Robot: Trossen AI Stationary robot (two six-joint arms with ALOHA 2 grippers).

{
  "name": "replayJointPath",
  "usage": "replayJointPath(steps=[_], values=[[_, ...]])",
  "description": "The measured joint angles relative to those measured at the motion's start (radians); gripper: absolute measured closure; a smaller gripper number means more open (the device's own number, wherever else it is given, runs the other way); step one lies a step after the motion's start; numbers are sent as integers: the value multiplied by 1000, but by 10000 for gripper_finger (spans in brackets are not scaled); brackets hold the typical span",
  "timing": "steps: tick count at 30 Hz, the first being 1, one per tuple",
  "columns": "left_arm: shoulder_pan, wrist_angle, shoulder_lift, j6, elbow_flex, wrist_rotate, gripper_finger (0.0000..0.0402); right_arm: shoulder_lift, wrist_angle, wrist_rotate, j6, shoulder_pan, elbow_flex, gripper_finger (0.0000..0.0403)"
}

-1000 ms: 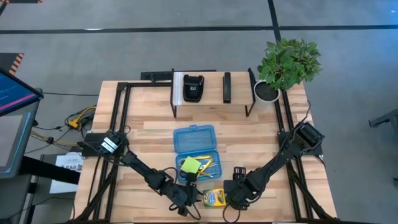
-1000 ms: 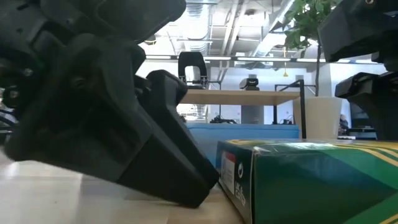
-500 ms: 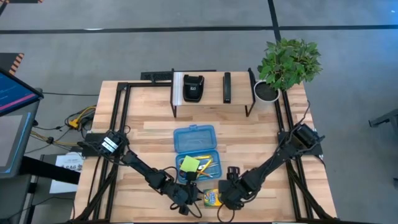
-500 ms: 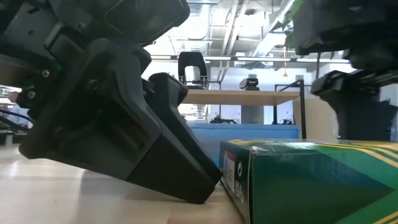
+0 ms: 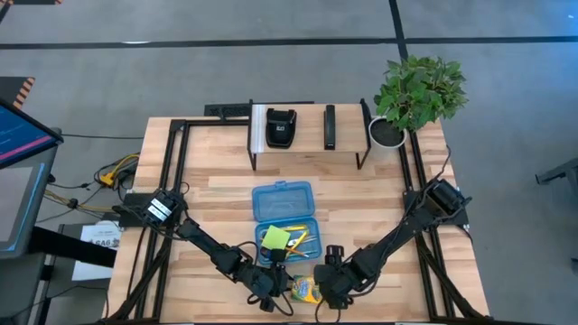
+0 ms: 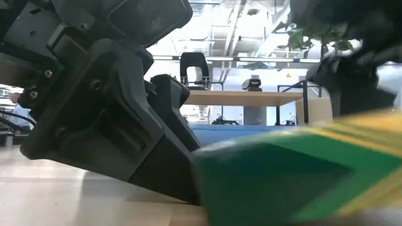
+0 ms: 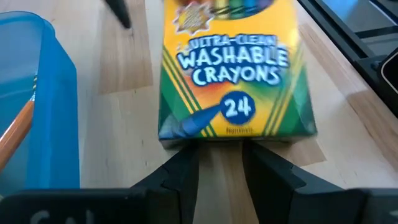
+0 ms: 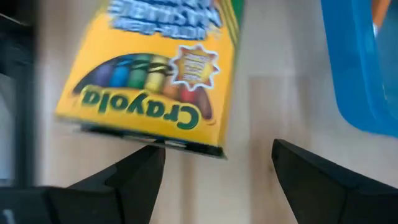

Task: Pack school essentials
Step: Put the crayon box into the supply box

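Observation:
The yellow-green crayon box [image 5: 307, 289] lies flat on the table near its near edge, between my two grippers. My left gripper [image 5: 274, 285] is at the box's left and is open by a narrow gap [image 7: 221, 171]. My right gripper [image 5: 329, 276] is at its right, open wide [image 8: 214, 171]. Behind them sits the open blue case [image 5: 284, 215]. Its tray holds the green sticky-note pad [image 5: 275, 238] and pencils [image 5: 301, 240]. The scissors and the eraser cannot be made out. My left gripper meets the crayon box's "24" end [image 7: 233, 138], which lies against its two fingertips [image 7: 186, 163]; the fingers come slanting down from the table's left and nothing is between them. My right gripper's one finger [image 8: 142, 167] is at the box's "Crayola" end [image 8: 152, 138], coming from the right; the box lies outside the open jaws.
A light wooden shelf on dark metal legs, with black devices [image 5: 307, 128] on it, stands at the far side, and a potted plant [image 5: 417, 90] at the far right corner. The blue case wall [image 7: 43, 93] stands close beside the crayon box. The table's near edge is just behind both grippers.
My right gripper has moved toward the table's left, up to the crayon box. The box has slid left along the table until its end meets my left gripper's fingers. It shows blurred in the low view now.

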State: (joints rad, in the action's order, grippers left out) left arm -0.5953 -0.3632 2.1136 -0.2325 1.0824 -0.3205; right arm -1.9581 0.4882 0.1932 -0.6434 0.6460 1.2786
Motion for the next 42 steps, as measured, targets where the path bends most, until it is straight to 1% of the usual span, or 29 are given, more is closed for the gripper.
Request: replayJointPath(steps=[7,11,19,27,42], values=[[0,5,0,0,0,1,288,2,10,34,56,16,91,86],[0,7,0,-2,0,0,288,3,14,53,101,13,121,86],[0,8,0,-2,0,0,288,4,-9,64,168,-7,124,86],[0,10,-1,-3,0,-1,288,4,-94,66,272,-19,124,86],[0,28,-2,-1,0,0,288,6,-121,66,287,-58,125,86]])
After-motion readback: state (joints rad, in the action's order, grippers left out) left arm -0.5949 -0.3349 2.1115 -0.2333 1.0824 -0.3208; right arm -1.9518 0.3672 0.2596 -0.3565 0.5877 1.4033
